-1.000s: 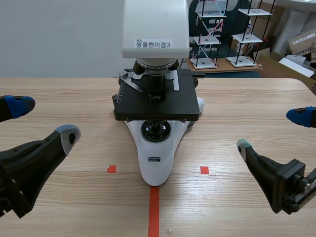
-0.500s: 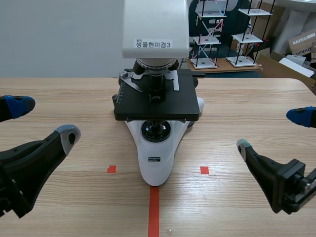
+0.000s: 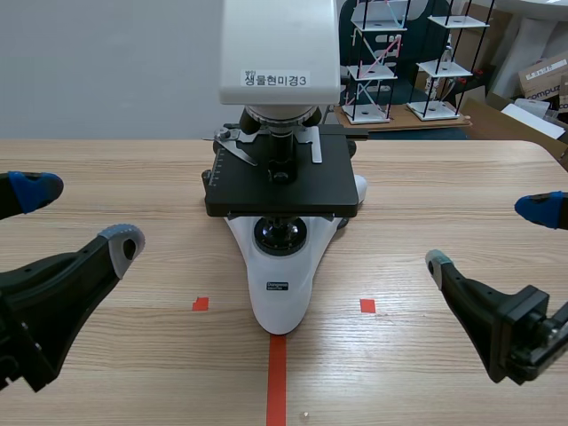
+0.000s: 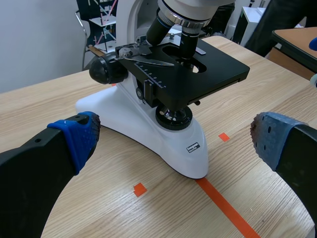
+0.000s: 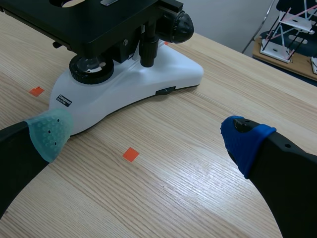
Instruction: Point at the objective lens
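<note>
Low, left gripper (image 3: 80, 216) splayed, right gripper (image 3: 489, 236) splayed

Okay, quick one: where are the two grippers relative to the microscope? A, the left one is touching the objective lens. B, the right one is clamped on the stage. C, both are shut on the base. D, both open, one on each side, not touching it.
D: the left gripper and the right gripper both stand open, one on either side of the microscope, and neither touches the objective lens.
</note>
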`<action>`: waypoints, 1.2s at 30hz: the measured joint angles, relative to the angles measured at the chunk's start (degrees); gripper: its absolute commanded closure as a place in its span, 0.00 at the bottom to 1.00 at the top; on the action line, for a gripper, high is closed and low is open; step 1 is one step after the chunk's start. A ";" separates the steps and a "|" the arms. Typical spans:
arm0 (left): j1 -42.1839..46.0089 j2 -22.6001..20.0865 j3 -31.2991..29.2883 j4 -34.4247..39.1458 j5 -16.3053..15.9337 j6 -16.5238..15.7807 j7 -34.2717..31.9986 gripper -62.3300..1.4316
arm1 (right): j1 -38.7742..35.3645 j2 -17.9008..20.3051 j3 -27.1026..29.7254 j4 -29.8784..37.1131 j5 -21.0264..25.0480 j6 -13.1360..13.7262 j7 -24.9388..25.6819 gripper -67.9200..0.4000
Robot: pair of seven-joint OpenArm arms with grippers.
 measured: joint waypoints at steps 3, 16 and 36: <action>0.00 0.00 0.00 0.00 0.00 0.00 0.00 0.00 | 0.00 0.00 0.00 0.00 0.00 0.00 0.02 0.02; 0.00 0.00 0.00 0.00 0.00 0.00 0.00 0.00 | 0.00 0.00 0.00 0.00 0.00 0.00 0.02 0.02; 0.00 -2.80 0.00 0.00 0.02 0.00 -1.64 0.85 | 0.00 0.00 0.00 0.00 0.00 0.00 0.02 0.02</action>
